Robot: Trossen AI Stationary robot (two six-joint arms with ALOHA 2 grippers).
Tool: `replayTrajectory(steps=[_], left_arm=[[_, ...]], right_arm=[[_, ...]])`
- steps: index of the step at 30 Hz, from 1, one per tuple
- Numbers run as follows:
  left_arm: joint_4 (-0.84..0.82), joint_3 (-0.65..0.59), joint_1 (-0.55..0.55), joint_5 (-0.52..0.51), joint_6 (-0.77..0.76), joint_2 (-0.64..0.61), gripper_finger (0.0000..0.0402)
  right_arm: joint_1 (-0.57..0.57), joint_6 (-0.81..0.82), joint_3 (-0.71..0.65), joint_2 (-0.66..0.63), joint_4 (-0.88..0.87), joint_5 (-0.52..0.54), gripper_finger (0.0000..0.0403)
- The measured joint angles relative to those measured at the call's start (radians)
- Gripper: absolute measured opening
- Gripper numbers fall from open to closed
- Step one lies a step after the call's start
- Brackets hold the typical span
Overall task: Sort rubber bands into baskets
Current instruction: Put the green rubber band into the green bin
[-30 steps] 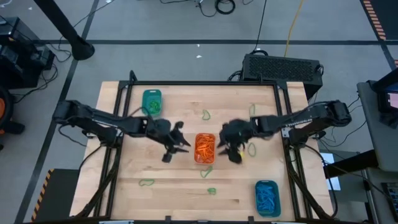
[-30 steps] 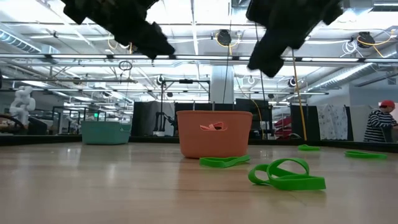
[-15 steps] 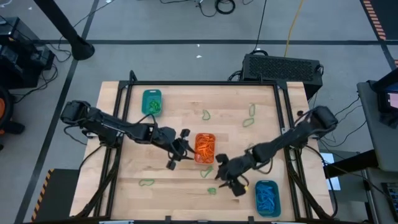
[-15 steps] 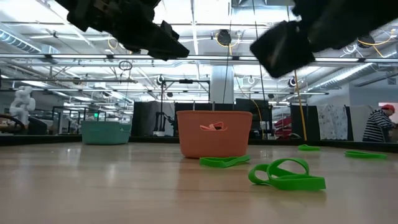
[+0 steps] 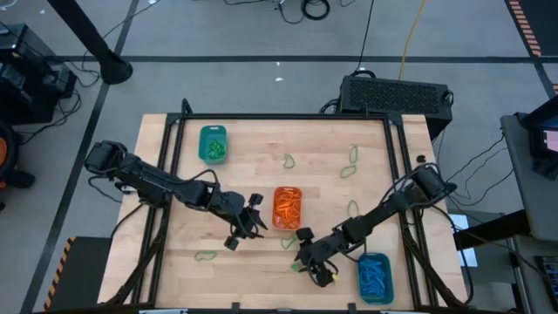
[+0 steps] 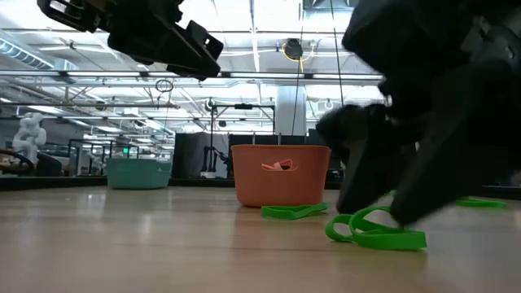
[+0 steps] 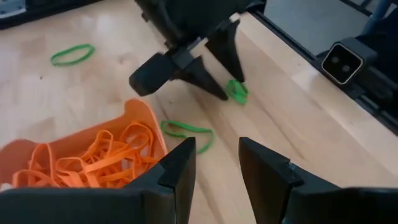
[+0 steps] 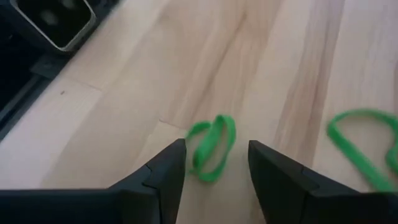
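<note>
Green twisted rubber band [image 8: 211, 148] near the worktop [image 5: 261, 262] edge now sits between the lowered right tool's [image 5: 311, 264] released fingers, pickup imminent.

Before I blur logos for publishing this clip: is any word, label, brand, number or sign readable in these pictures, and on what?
No text can be read in any view.
The orange basket, the teal basket and the blue basket show no lettering.
The black box behind the table carries no label that can be read.
The green light in the room behind is too small to tell whether it is a sign.
</note>
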Motion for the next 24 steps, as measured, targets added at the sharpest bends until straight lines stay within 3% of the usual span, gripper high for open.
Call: replayTrajectory(steps=[5,11,17,24], left_arm=[[-0.012,0.000,-0.026,-0.012,-0.016,0.000,0.0130],[-0.015,0.000,-0.038,-0.054,-0.016,0.000,0.0130],[0.095,0.000,-0.039,0.015,-0.044,0.036,0.0130],[0.261,0.000,-0.061,0.166,0.008,0.154,0.0130]], right_arm=[[0.016,0.040,0.000,0.015,-0.013,-0.015,0.0139],[0.026,0.038,0.003,0.017,0.001,-0.035,0.0017],[0.015,0.013,0.109,0.018,-0.120,-0.035,0.0005],[-0.021,-0.040,0.337,0.018,-0.464,0.006,0.0002]])
